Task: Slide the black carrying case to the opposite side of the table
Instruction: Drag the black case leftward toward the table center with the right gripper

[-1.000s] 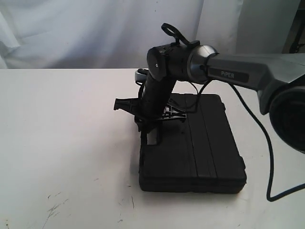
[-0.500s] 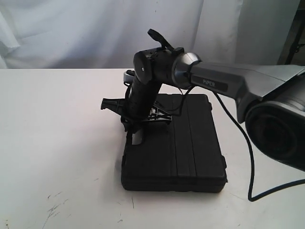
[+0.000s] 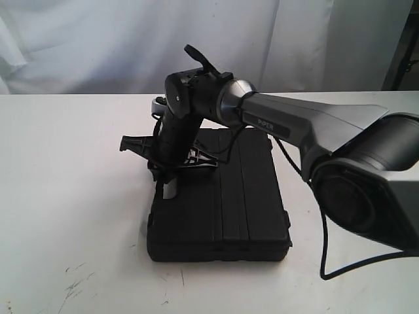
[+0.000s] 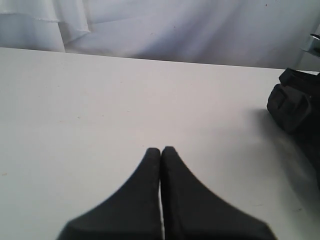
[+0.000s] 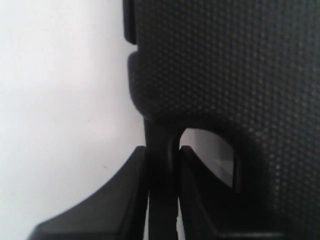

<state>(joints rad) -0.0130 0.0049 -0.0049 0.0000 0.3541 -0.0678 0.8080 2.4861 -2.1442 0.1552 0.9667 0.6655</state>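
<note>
Down at the fingers first: the right gripper has both pads pinched on the thin bar of the handle, one on either side. It's a firm clamp, with white tabletop showing through the handle's cut-out. Moving outward, the dimpled black carrying case lies flat on the table, about mid-table in the exterior view and a touch left of centre. Its handle edge is on the left side, and the right arm reaches over the lid from the right. The shell looks like rigid moulded plastic, so I'd expect it to move as one stiff block with no flexing. It's a chunky box and may carry some weight, but the smooth tabletop should let it glide rather than snag. The handle is the sensible hold, thin enough to pinch, though a pull from one edge could swing the case round, so the line wants to stay straight. Further out, the left gripper is closed tight on nothing, hovering over bare table.
</note>
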